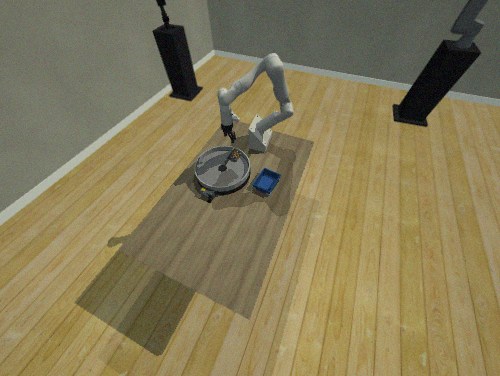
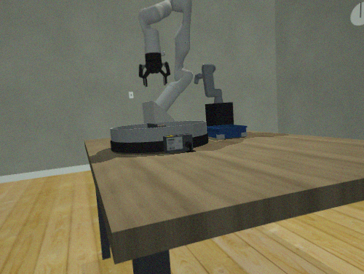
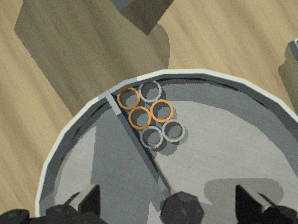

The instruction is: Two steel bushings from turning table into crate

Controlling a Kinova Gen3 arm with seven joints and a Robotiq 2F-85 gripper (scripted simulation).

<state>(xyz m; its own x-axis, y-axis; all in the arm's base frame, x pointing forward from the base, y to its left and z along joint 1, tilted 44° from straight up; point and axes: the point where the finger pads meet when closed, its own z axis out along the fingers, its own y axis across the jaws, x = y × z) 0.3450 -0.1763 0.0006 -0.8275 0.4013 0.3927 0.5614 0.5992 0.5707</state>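
The round grey turning table [image 1: 222, 168] sits on the wooden table top. In the wrist view a cluster of ring-shaped bushings lies against a raised divider near the table's rim: three steel-grey ones [image 3: 150, 91] [image 3: 152, 136] [image 3: 173, 131] and three orange ones [image 3: 128, 97] [image 3: 139, 117] [image 3: 161, 110]. The cluster also shows in the top view [image 1: 233, 156]. My gripper [image 2: 154, 77] hangs open and empty well above the turning table, over its far side. The blue crate [image 1: 266, 180] stands to the right of the turning table; I see nothing in it.
The arm's white base [image 1: 260, 135] stands behind the turning table. A small control box [image 2: 177, 142] is on the turning table's front. Two black pillars [image 1: 177, 60] [image 1: 434, 82] stand far off on the floor.
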